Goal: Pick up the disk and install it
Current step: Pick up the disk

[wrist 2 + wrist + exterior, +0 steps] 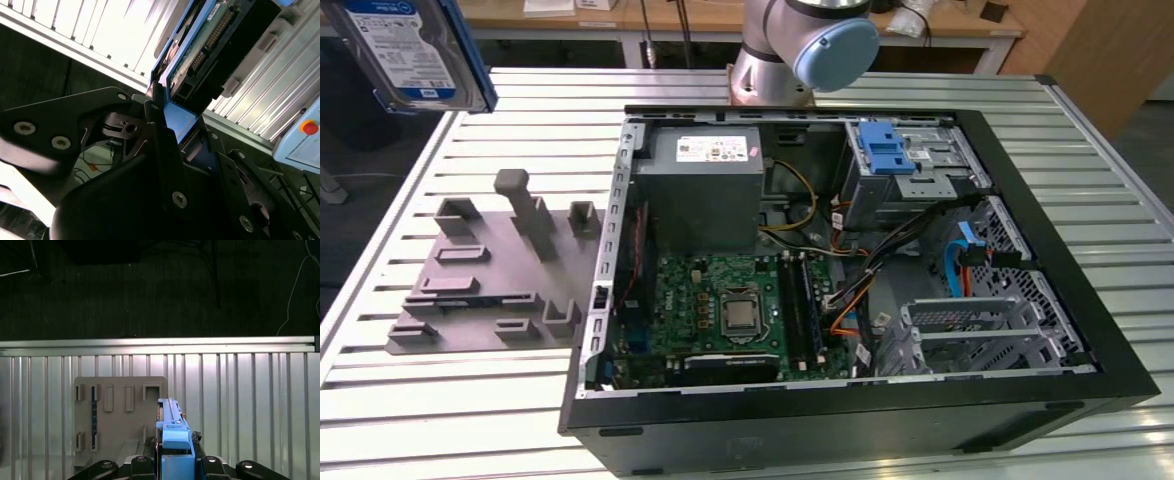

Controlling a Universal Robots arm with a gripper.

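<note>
Blue plastic frames the disk (411, 48), and my gripper (176, 464) is closed on that carrier. The jaws stand narrow, with a black finger (150, 460) on each side of the carrier's end and the disk held on edge between them. The disk hangs in the air over the table (1067, 150), near the grey fixture (494, 270) and well apart from the open case (854, 400).

Handling, by my judgement:
- The disk is a metal body, rigid and fairly heavy for its bulk. It will not flex in the grip.
- The carrier is thinner plastic and may give or slip under side load.
- The exposed circuit board (192, 47) and the connector (215, 32) are fragile and are not places to press.
- The sound hold is on the carrier's end, across its two flat sides. This keeps the fingers off the board and the label.

What each view contributes:
- The exterior view gives the white-and-blue label face. It also shows the case interior: the power supply (707, 180), the green mainboard (734, 310) and the blue-latched bay (897, 150).
- The second wrist view gives the opposite face of the disk, with the board and connector, seated between the fingers.
- The first wrist view gives the disk edge-on, showing that it sits square in the grip with the fixture's slots to the left of it.
</note>
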